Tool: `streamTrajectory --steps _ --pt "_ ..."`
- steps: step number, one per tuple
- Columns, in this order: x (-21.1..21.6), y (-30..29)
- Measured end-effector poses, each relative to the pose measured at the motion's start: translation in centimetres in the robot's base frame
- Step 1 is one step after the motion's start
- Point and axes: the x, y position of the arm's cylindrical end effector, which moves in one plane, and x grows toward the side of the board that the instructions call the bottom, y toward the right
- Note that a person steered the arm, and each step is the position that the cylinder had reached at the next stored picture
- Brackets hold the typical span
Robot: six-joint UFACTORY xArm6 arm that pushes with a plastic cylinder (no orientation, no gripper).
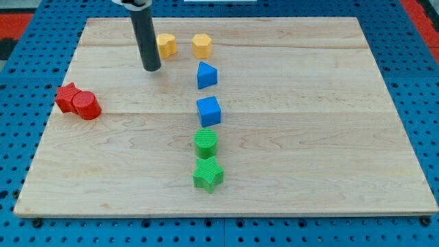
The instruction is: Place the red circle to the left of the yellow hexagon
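While my tip [151, 68] stands well apart, the ridged red circle [88, 106] touches a red star [67, 96].

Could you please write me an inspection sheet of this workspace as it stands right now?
Surface: wooden board, flat, lying on a blue pegboard.
Job's things: red circle near the board's left edge, touching a red star; yellow hexagon near the top, far from the circle.
Clutter: second yellow block left of the hexagon; blue block, blue cube, green circle and green star in a column down the middle.
Grippers: no jaws; my tip sits below-left of the second yellow block, touching nothing.
Cables: nothing seen.
Surroundings: red mat at the top corners.
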Motion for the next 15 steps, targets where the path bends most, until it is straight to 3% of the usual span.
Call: streamTrajectory --steps 2,6,9,10,11,12,15 --pt "-1.0 -0.9" --pt "10.9 -0.5" --pt "10.8 -4.5" --pt "16.0 -5.4" --pt "13.5 -9.5" --pt "7.2 -11.9" --pt "5.0 -6.1"
